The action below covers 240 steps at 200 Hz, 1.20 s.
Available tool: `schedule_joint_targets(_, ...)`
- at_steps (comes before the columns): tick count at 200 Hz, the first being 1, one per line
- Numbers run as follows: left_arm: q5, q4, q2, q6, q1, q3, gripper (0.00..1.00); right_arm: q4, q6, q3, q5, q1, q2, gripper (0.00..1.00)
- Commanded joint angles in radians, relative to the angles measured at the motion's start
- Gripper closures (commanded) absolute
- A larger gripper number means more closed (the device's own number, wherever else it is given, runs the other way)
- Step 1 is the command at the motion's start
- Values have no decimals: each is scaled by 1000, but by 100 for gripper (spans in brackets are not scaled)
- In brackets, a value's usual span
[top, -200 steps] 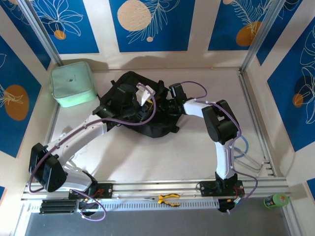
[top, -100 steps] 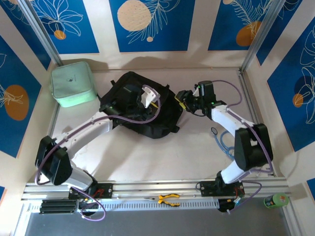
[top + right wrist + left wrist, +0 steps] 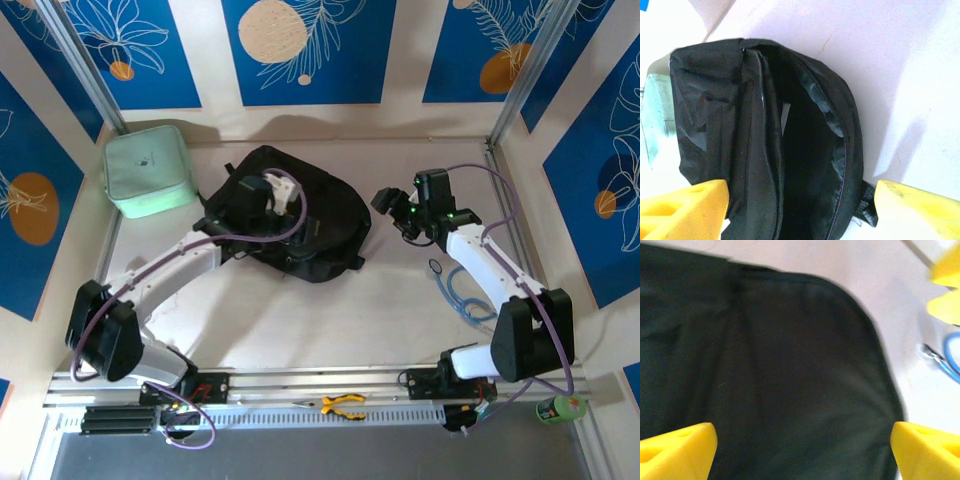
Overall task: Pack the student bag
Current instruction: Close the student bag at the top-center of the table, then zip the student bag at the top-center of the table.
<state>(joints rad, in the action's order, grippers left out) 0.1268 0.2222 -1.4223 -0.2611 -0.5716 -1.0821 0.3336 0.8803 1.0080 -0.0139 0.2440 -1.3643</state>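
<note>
The student bag (image 3: 320,235) is a black soft backpack lying in the middle of the table. In the right wrist view its main compartment (image 3: 810,165) gapes unzipped and dark inside. My left gripper (image 3: 285,195) hovers over the bag's left half. Its yellow fingers (image 3: 677,450) stand wide apart above the black fabric (image 3: 790,365), and nothing is between them. My right gripper (image 3: 387,202) is just right of the bag, apart from it and pointing at it. It is open too (image 3: 800,210), its yellow fingertips (image 3: 920,207) framing the bag's opening.
A mint-green zip case (image 3: 148,172) sits at the back left, close to the bag. A blue stethoscope (image 3: 465,292) lies on the table at the right. Yellow-handled pliers (image 3: 343,404) rest on the front rail, and a green can (image 3: 560,407) stands outside it.
Both grippers have opened. The right arm has swung back to the right, away from the bag. The bag has settled flatter, with the left gripper still over it.
</note>
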Motion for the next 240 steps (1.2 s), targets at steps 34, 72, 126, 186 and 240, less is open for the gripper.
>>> schedule_joint_targets(34, -105, 52, 116, -453, 172, 238, 23, 67, -87, 97, 71, 96, 9, 20)
schedule_joint_targets(72, -32, -115, 148, -691, 258, 412, 39, 65, -89, 125, 58, 118, -5, 20)
schedule_joint_targets(126, 59, -430, 44, -879, 346, 505, 49, 57, -80, 113, 51, 136, 1, 21)
schedule_joint_targets(186, 103, -577, -67, -941, 352, 497, 60, 70, -86, 103, 77, 146, 7, 22)
schedule_joint_targets(240, 123, -622, -74, -936, 351, 486, 81, 68, -95, 104, 72, 149, 5, 23)
